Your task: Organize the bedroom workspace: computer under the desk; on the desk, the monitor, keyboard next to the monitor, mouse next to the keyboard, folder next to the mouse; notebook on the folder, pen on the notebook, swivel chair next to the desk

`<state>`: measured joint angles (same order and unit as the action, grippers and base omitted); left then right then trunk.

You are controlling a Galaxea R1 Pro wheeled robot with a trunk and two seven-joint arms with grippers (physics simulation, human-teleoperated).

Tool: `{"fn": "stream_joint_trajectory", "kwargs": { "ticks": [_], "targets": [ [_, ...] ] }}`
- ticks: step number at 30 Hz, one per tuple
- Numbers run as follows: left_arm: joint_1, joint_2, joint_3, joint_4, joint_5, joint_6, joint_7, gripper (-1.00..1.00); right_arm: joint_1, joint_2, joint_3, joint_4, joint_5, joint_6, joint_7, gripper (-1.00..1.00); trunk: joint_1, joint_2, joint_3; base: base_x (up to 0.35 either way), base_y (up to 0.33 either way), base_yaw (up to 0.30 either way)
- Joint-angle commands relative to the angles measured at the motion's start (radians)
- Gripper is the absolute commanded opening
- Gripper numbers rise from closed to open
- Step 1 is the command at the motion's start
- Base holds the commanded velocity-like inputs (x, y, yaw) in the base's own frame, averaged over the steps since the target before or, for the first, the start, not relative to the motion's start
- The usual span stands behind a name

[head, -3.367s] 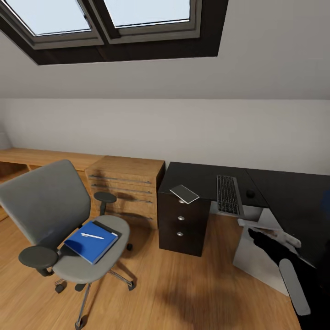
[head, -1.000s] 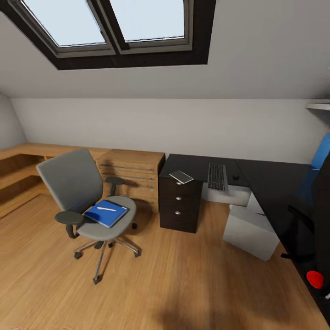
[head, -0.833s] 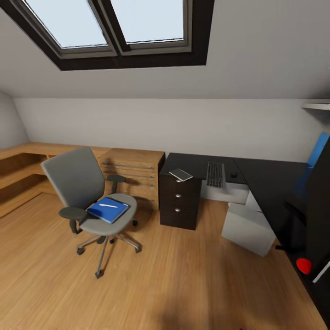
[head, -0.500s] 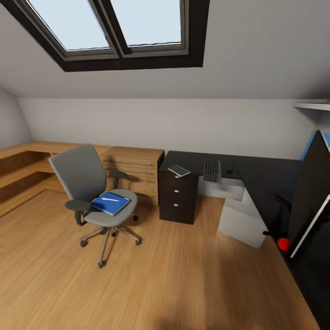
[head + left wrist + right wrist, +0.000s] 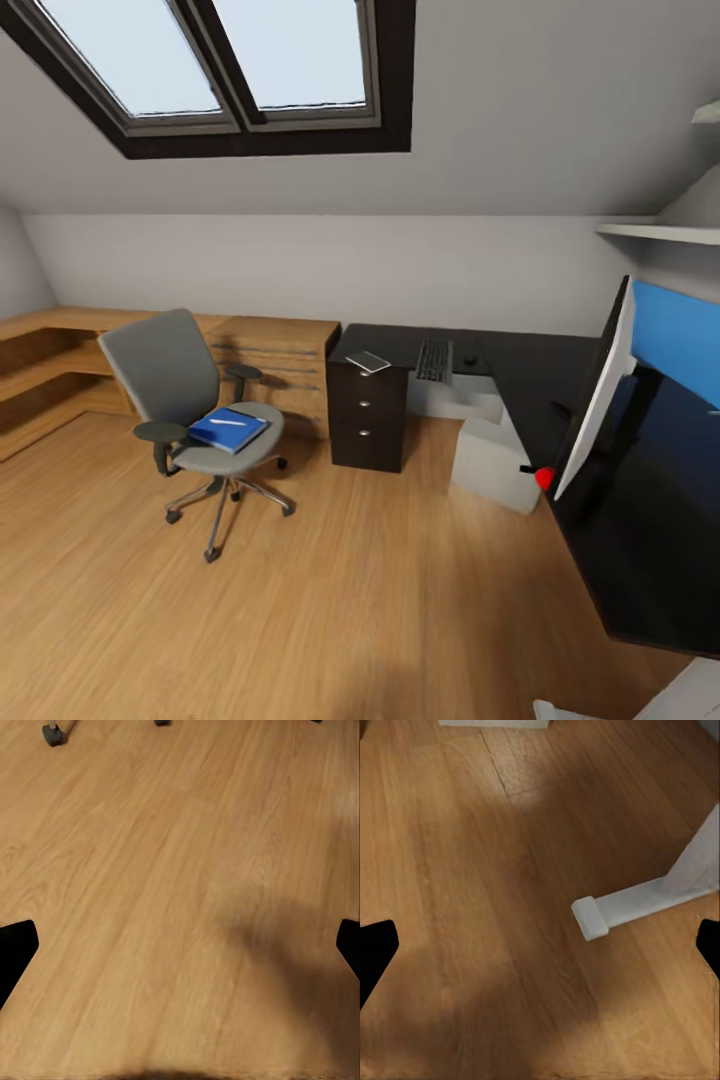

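Both my grippers: fingers wide apart, empty, over floor. Notebook (image 5: 229, 429) with pen (image 5: 226, 421) on swivel chair (image 5: 185, 400); folder (image 5: 368, 361) on desk (image 5: 520, 375). Risk: monitor (image 5: 600, 390) close right, my turn may clip it.

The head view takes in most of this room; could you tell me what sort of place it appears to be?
Probably an attic room used as a home office: skylights are set in a sloping ceiling, and a black desk carries a keyboard and monitor, with a swivel chair nearby.

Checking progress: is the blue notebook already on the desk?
No. The notebook lies on the swivel chair seat, apart from the desk.
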<state>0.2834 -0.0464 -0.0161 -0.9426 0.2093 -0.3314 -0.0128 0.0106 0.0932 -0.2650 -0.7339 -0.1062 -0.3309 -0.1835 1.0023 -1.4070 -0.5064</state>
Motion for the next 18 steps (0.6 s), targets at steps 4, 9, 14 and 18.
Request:
{"fn": "stream_joint_trajectory", "kwargs": {
  "ticks": [4,9,14,18],
  "targets": [
    [0.000,0.000,-0.002,-0.001,0.010,-0.001,-0.001,1.00,0.000,0.001,0.000,-0.001,-0.010,-0.004,0.002,1.00,-0.001,0.000,0.000,-0.329,-0.089,-0.232],
    [0.000,-0.002,-0.003,0.000,0.009,-0.001,-0.001,1.00,0.000,0.004,0.000,-0.001,-0.011,-0.004,0.002,1.00,-0.001,0.000,0.000,-0.265,-0.196,-0.058],
    [0.000,-0.004,-0.005,-0.002,0.006,-0.002,-0.002,1.00,0.000,0.000,-0.001,-0.002,-0.012,-0.004,0.002,1.00,-0.008,0.014,0.006,-0.076,-0.091,-0.004],
    [0.000,-0.004,-0.005,-0.001,0.008,-0.002,-0.002,1.00,0.000,-0.004,-0.006,-0.006,-0.018,-0.002,0.000,1.00,-0.024,0.042,0.018,-0.012,-0.014,-0.001]
  ]
}}
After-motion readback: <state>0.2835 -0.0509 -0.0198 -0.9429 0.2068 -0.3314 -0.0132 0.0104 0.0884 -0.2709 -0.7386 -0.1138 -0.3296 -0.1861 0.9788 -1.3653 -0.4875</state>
